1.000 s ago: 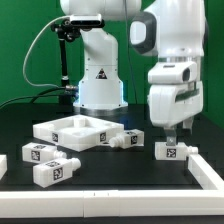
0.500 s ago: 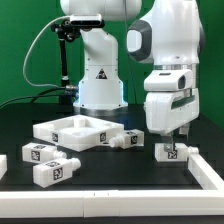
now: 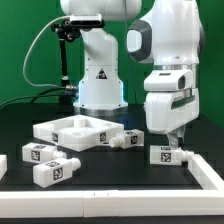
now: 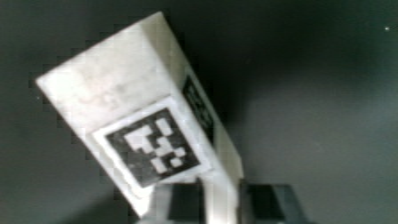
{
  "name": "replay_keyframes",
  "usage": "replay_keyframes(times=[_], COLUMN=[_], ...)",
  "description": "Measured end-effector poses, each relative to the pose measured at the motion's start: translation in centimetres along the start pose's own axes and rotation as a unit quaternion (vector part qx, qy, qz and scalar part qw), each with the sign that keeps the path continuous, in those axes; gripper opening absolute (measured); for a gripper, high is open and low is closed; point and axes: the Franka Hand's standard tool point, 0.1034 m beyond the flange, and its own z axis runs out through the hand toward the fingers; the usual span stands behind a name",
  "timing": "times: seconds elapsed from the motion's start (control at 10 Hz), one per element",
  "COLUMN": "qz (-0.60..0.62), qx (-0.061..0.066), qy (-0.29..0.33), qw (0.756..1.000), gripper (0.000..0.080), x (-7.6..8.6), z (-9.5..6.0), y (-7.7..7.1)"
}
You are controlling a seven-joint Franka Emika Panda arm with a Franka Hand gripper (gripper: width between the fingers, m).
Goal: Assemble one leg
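From where I'm standing, the big white arm [image 3: 165,60] is filling most of the exterior view's right. It is bending over from its base [image 3: 97,85] at the back of the black table [image 3: 110,195], with a green wall [image 3: 25,50] hanging behind it. The square tray-like panel [image 3: 72,130] is lying flat on the table, left of the middle. A white bar [image 3: 205,172] is running off toward the near corner on the exterior view's right. The leg [image 3: 166,155] is lying on the table straight under the arm's end, with a black-and-white tag facing me, and it is sitting just beside that white bar. A second peg [image 3: 125,138] is resting right against the panel's corner on the exterior view's right, between the panel and the leg. Two more pegs, the rear peg [image 3: 40,153] and the front peg [image 3: 57,171], are sitting close together near the front on the exterior view's left. The gripper [image 3: 172,142] is hanging right down at the leg's top, touching it or very nearly so. Through the wrist view the leg [image 4: 143,110] is showing large and tilted, its square tag [image 4: 164,145] plain to read. Its near end is reaching the grey fingers [image 4: 175,205]. The gripper [image 4: 222,205] is showing only a narrow gap between them there, with the white leg seen in it. I cannot tell whether the jaws are pressing on the leg or only standing beside it.
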Motion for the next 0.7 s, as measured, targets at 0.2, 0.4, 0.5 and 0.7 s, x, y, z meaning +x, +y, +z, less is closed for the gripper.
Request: replay_keyframes(times=[0.2, 0.4, 0.5, 0.7], qz=[0.001, -0.020, -0.040, -0.114], qx=[-0.013, -0.010, -0.009, -0.012], qy=[0.022, 0.014, 0.006, -0.001], qw=[1.000, 1.000, 0.999, 0.993], gripper=[0.0006, 0.0001, 0.0001, 0.0104], x=[0.4, 0.1, -0.5, -1.4], z=[0.0, -0.6, -1.5, -2.9], y=[0.2, -0.1, 0.2, 1.5])
